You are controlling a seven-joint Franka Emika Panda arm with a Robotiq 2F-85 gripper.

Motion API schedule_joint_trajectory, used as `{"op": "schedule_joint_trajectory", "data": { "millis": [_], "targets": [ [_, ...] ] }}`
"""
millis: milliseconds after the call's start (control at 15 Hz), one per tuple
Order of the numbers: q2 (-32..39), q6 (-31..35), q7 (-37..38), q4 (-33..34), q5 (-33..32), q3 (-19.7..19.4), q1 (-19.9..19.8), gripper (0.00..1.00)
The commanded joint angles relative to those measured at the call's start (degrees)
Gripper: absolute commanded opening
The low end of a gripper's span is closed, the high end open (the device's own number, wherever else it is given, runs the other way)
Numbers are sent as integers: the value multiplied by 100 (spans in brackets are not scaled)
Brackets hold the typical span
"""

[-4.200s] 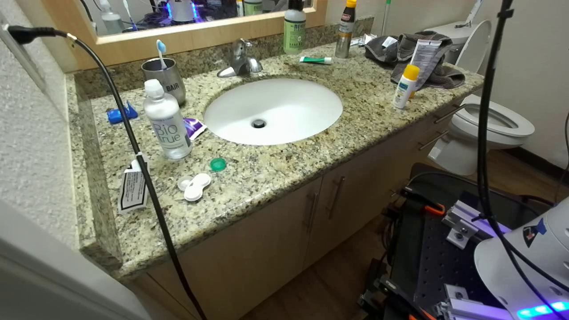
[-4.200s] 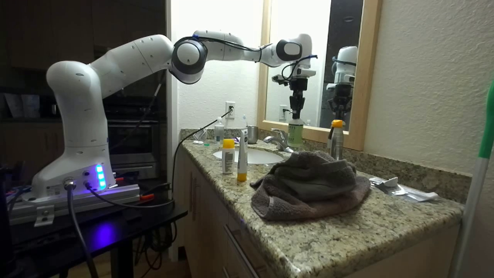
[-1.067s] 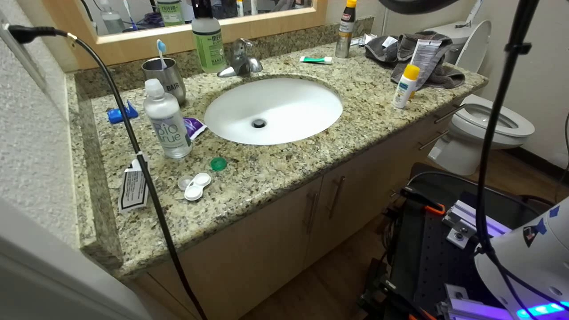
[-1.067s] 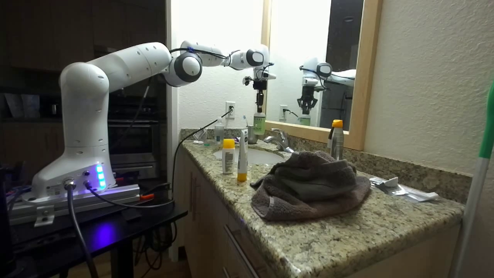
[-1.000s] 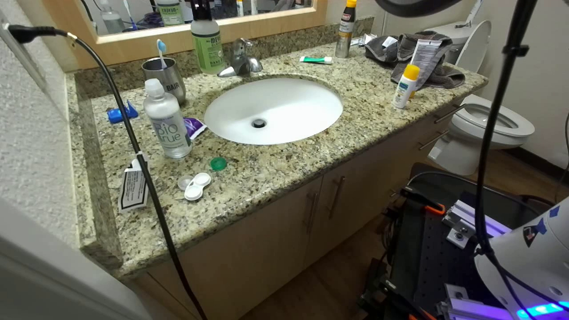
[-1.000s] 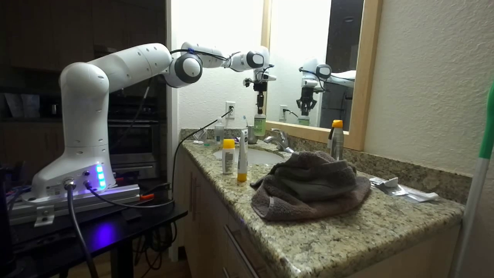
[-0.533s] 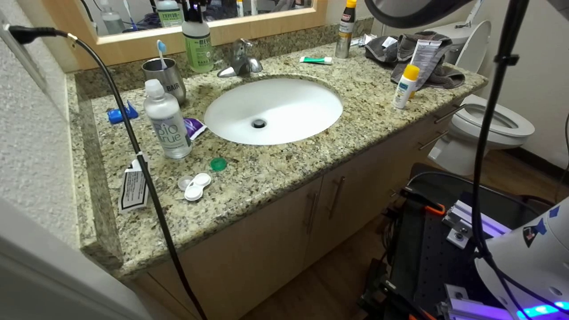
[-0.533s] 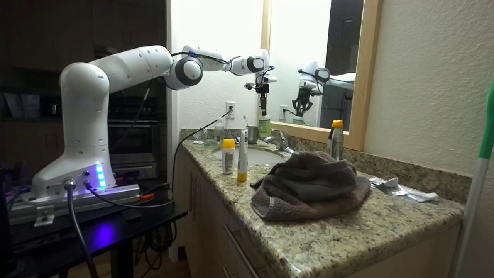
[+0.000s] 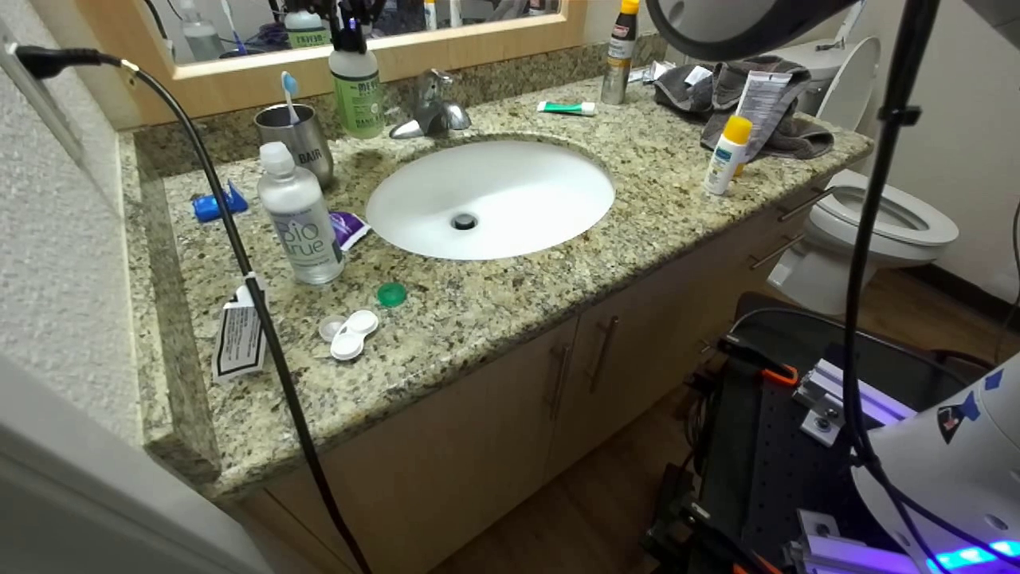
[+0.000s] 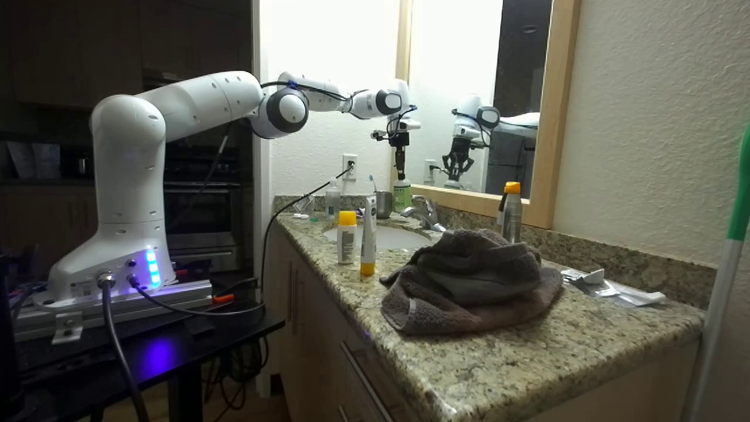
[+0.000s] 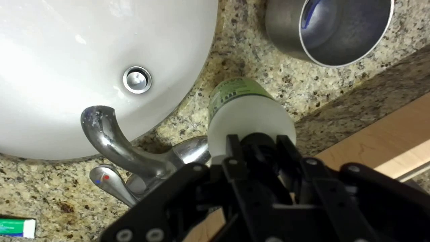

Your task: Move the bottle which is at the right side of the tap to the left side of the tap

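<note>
A grey towel (image 10: pixel 469 281) lies crumpled near what look like silvery wrappers (image 10: pixel 603 288).

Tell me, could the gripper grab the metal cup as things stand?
Probably not yet: the gripper looks closed on the top of the green bottle, so it likely must release that first. After that, reach seems plausible: the metal cup stands close by, though a toothbrush sticks up from it.

Blown-out wall (image 10: pixel 334 47), glare on the sink (image 11: pixel 50 84), gloom behind the arm (image 10: pixel 205 99).
</note>
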Motion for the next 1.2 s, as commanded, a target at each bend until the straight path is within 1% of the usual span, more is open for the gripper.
{"op": "schedule_joint_trajectory", "data": {
  "millis": [0,267,333,400,467,733,1133],
  "targets": [
    [13,-35,210,-132,-69,-71,33,8],
    [31,-105,632,-287,-51,-53,32,8],
    [352,-330,753,294,-88,8,-13,8],
    [363,-327,859,322,-98,1,-12,8],
    [71,-59,908,-210,-61,-52,28,8],
    [132,142,1205,-196,-5,-7,-26,8],
    [246,538,1678,-211,-60,-71,-46,8]
  ]
}}
